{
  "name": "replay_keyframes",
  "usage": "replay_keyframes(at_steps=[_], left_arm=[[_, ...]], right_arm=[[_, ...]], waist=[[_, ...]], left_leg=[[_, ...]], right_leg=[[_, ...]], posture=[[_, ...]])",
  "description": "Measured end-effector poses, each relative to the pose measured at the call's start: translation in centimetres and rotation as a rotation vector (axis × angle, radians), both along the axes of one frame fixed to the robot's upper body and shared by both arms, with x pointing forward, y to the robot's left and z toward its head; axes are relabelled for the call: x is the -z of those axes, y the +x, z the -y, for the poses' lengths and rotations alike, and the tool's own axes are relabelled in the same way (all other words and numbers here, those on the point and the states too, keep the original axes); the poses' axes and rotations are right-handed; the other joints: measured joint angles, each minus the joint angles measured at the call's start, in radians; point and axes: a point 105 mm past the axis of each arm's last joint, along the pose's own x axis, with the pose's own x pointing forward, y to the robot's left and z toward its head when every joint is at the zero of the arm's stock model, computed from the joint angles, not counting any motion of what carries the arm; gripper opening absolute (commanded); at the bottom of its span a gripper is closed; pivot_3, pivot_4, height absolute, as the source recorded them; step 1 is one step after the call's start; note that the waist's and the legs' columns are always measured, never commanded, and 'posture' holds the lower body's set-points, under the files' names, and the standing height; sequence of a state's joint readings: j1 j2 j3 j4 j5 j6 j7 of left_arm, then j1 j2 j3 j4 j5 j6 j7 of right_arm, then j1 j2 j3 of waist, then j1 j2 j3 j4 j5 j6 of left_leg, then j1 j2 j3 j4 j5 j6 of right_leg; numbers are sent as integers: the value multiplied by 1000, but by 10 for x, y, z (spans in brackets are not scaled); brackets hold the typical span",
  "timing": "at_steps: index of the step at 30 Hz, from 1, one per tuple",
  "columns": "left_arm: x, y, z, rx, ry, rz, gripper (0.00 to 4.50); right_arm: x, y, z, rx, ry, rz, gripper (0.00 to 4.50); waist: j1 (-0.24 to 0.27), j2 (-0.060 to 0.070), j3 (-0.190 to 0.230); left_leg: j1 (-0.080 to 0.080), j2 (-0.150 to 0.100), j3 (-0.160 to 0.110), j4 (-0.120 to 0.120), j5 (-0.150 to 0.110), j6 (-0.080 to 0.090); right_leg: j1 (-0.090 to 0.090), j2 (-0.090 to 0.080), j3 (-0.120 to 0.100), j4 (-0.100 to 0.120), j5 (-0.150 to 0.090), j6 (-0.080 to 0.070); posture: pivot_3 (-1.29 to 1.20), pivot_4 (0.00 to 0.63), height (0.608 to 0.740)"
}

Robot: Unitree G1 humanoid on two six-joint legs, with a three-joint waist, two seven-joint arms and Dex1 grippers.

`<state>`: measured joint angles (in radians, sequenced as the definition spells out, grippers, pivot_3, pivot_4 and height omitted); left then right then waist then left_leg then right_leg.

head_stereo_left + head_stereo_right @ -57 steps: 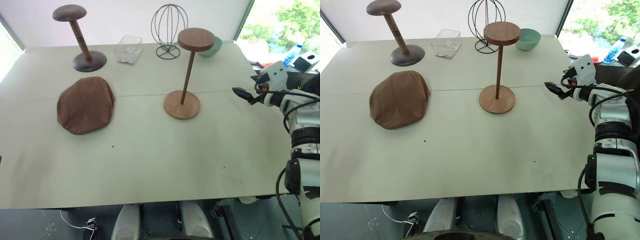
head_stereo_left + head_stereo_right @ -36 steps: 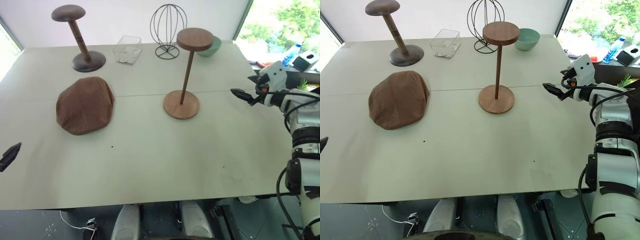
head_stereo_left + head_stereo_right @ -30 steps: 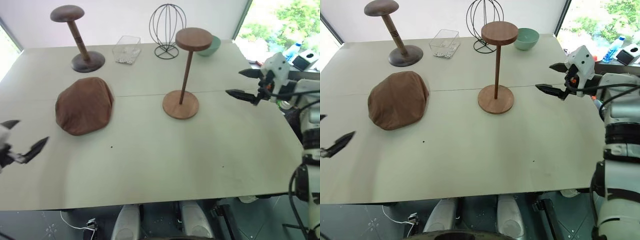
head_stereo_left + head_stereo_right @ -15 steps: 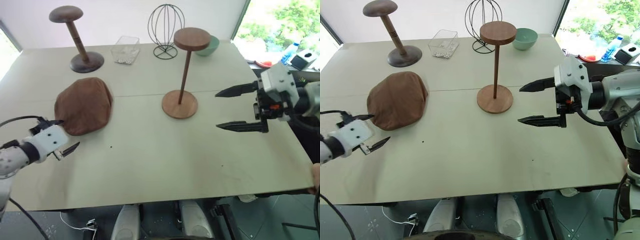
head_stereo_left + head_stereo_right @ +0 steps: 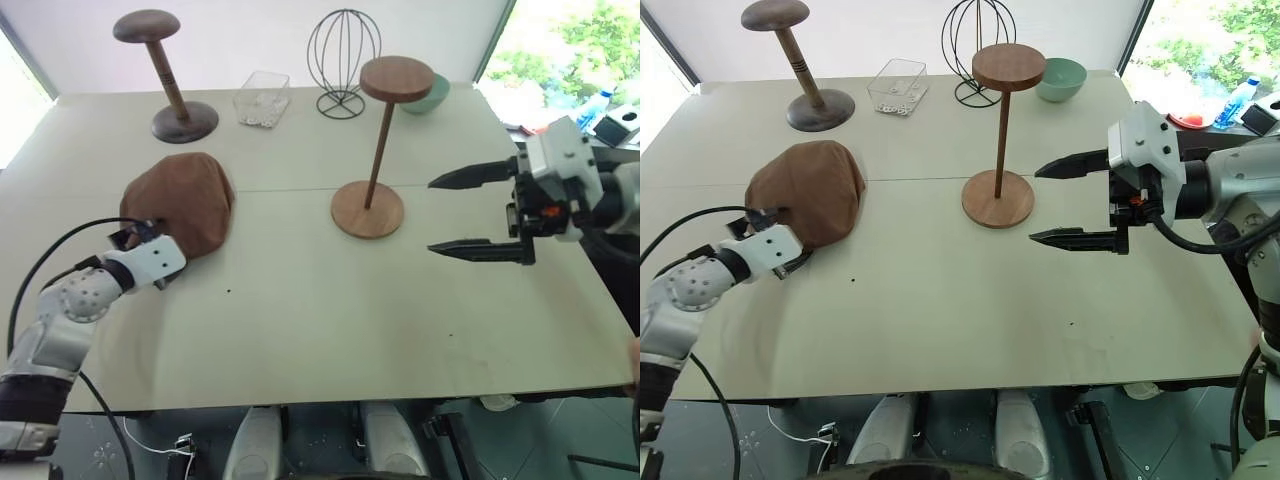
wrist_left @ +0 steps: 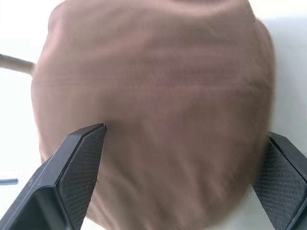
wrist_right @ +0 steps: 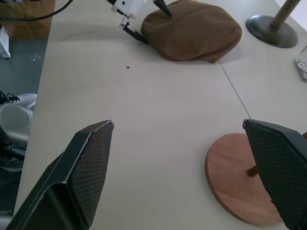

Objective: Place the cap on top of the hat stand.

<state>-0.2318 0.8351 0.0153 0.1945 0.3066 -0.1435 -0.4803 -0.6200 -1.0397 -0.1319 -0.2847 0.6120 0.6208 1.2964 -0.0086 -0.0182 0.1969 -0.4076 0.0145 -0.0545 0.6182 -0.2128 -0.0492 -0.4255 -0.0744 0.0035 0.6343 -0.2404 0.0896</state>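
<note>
Brown flat cap lies flat on the desk, left side, well apart from the hat stand, which stands upright mid-desk with its disc top bare. Left claw is at the cap's near edge, fingers spread wide either side of it, not closed on it. Right claw hangs above the desk just right of the stand's base, fingers wide apart, holding nothing. Shorter dark stand, wire head frame, clear box, green bowl along the far edge.

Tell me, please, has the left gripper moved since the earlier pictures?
Yes. The left gripper has come in from the table's near-left edge up to the cap, jaws open around its near edge.
</note>
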Motion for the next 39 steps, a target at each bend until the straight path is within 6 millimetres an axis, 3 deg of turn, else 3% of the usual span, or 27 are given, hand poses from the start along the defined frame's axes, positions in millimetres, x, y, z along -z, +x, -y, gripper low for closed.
replay_keyframes(at_steps=[3, 5, 10, 13, 19, 22, 25, 30, 35, 37, 39], left_arm=[[1, 6, 1, -5, 6, 28, 4500], [2, 10, 1, -7, 14, 39, 3965], [11, 11, 0, -24, 6, 37, 1581], [4, 13, -1, -29, 2, 76, 147], [-5, 14, -1, -27, 12, 113, 67], [-20, 13, -4, -28, 29, 160, 67], [-56, 17, -10, -24, 74, 251, 67], [-148, 21, 2, 34, 94, 501, 67], [-245, 21, 55, 182, 51, 750, 67], [-268, 19, 81, 267, -10, 799, 67], [-276, 18, 112, 373, -67, 797, 67]], right_arm=[[-1, 0, -2, 1, -2, 8, 4425], [-2, -1, -3, 0, -3, 15, 4500], [-5, -1, -5, 2, 10, 15, 4500], [-8, 0, -6, 5, 13, 23, 4500], [-11, 1, -8, 13, 29, 14, 4500], [-15, 5, -6, 43, 42, 16, 4500], [-18, 12, 0, 86, 68, 17, 4500], [-33, 15, 13, 132, 126, 27, 4500], [-54, 20, 33, 219, 145, 90, 4500], [-55, 23, 39, 246, 151, 97, 4500], [-55, 24, 42, 259, 153, 98, 4500]], waist=[[0, 0, 0], [0, 1, 0], [-2, 0, -1], [1, 0, -1], [0, 1, -1], [-2, 0, -1], [-1, -1, 0], [3, -1, 0], [11, -1, 0], [12, -1, 0], [12, -1, 0]], left_leg=[[0, 0, 0, 1, 0, 0], [0, 0, 0, 1, 0, 0], [0, 0, 0, 3, 0, 0], [0, 0, 0, 3, 0, 0], [0, 0, 0, 4, 0, 0], [0, 0, 0, 4, 0, 0], [-1, 0, -1, 4, 0, 0], [-2, -1, -1, 5, 0, 0], [-4, -1, 0, 9, 0, 0], [-4, -1, 0, 10, -1, 1], [-4, -1, 0, 11, -1, 1]], right_leg=[[0, 0, 0, 0, 0, 0], [0, 0, 0, 1, 0, 1], [0, 0, 0, 2, 0, 1], [1, 0, 0, 2, 0, 1], [1, 0, 0, 2, 0, 1], [1, 0, 0, 2, 0, 1], [1, 0, 0, 2, 0, 1], [1, 0, -1, 2, 2, 3], [2, 0, 0, 0, 4, 6], [3, 0, 1, 0, 4, 7], [3, 0, 1, 0, 4, 7]], posture=[[0, 150, 740], [0, 150, 740], [0, 150, 740], [0, 150, 740], [0, 150, 740], [0, 150, 740], [0, 150, 740], [0, 150, 740], [0, 150, 740], [0, 150, 740], [0, 150, 740]])
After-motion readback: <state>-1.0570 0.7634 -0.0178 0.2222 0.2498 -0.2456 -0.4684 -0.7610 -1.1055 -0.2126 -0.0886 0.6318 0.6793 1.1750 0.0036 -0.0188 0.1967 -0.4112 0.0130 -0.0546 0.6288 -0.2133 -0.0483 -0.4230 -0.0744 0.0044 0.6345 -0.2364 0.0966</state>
